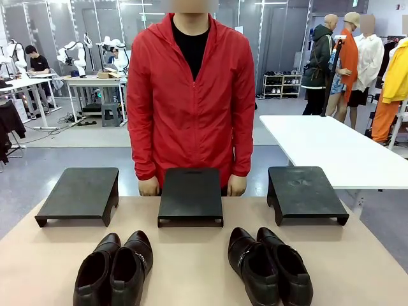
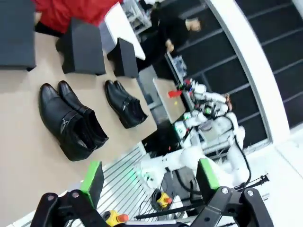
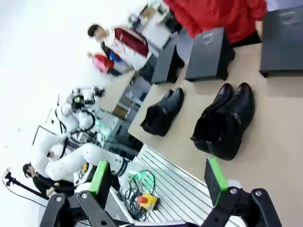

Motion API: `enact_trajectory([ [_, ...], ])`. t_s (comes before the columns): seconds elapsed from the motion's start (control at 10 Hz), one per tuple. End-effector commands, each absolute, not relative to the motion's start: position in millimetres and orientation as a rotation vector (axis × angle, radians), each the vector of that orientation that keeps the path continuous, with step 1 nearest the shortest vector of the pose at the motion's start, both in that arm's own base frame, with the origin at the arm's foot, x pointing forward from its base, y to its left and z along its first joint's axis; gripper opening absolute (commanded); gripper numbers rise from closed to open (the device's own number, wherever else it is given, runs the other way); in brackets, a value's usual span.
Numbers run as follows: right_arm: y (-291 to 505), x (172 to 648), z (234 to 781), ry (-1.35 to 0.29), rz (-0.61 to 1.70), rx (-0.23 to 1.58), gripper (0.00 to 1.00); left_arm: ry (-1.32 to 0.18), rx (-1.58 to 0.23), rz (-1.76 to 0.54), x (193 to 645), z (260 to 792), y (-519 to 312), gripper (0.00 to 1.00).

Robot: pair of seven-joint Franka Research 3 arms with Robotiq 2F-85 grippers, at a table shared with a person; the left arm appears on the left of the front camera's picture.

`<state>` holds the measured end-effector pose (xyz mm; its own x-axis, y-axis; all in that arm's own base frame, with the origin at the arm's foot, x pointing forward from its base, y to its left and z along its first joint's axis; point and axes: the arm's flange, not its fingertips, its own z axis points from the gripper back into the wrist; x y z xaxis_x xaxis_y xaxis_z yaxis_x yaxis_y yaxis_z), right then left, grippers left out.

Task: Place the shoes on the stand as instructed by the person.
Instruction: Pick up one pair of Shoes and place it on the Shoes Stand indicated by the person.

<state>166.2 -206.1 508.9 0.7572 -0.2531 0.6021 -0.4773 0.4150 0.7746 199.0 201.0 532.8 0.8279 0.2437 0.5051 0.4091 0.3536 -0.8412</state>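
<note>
- Left wrist view: the left claw (image 2: 150, 176) stood with its jaws spread wide, gripping nothing.
- Right wrist view: the right claw (image 3: 158, 176) was likewise wide apart and held nothing.
- Two pairs of black shoes sat on the surface (image 1: 191, 255) at the robot's side, the left pair (image 1: 115, 268) well apart from the right pair (image 1: 271, 264).
- Beyond them stood the left stand (image 1: 80, 191), middle stand (image 1: 190, 194) and right stand (image 1: 305, 190), none touching the shoes.
- The person (image 1: 191, 95) stood behind the middle stand.
</note>
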Motion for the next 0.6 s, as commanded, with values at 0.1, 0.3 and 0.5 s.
enact_trajectory([
  [0.1,-204,126,468,-0.807,0.133,1.151,1.00,-0.705,-1.257,-0.053,169,508,231,1.00],
  [0.3,-208,123,465,-0.807,0.115,1.134,1.00,-0.715,-1.242,-0.049,164,507,236,1.00],
  [0.5,-205,130,466,-0.823,0.096,1.084,1.00,-0.712,-1.196,-0.011,169,509,229,1.00],
])
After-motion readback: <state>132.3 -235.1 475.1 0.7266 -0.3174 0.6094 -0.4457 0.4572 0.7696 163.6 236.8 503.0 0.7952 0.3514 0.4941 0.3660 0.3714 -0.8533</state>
